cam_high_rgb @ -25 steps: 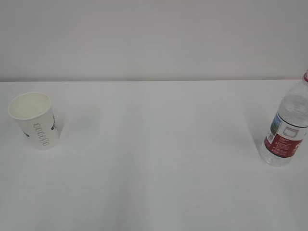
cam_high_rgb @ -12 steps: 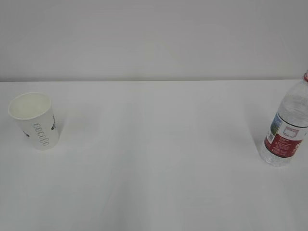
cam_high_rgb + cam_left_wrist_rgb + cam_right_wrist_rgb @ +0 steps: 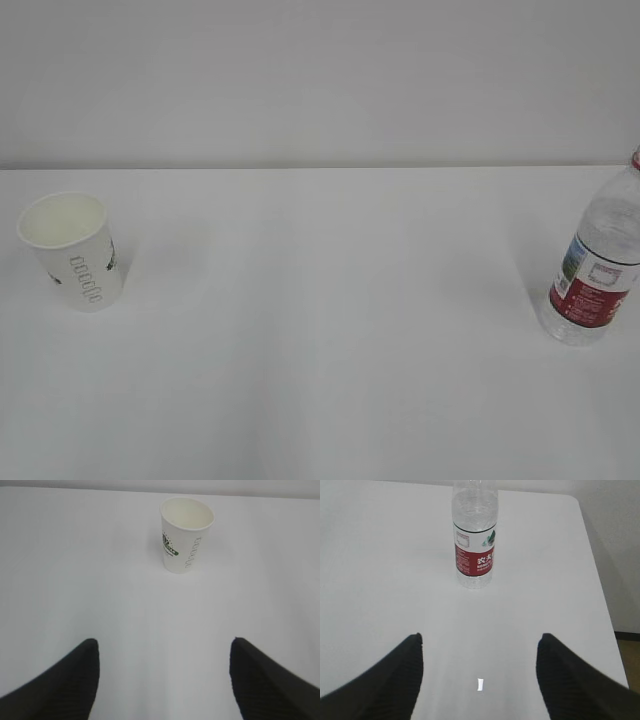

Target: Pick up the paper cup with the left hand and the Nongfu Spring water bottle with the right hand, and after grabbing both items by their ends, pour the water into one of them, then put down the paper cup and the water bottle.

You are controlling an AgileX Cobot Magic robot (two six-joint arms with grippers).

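Gaping wide, left hand (image 3: 164, 680) holds nothing; paper cup (image 3: 186, 534) upright at frame top centre. Right hand (image 3: 480, 675) likewise spread, empty; water bottle (image 3: 475, 542) upright top centre, cap cut off.

Left pincer (image 3: 164, 680) agape, empty; right pincer (image 3: 480, 672) likewise.
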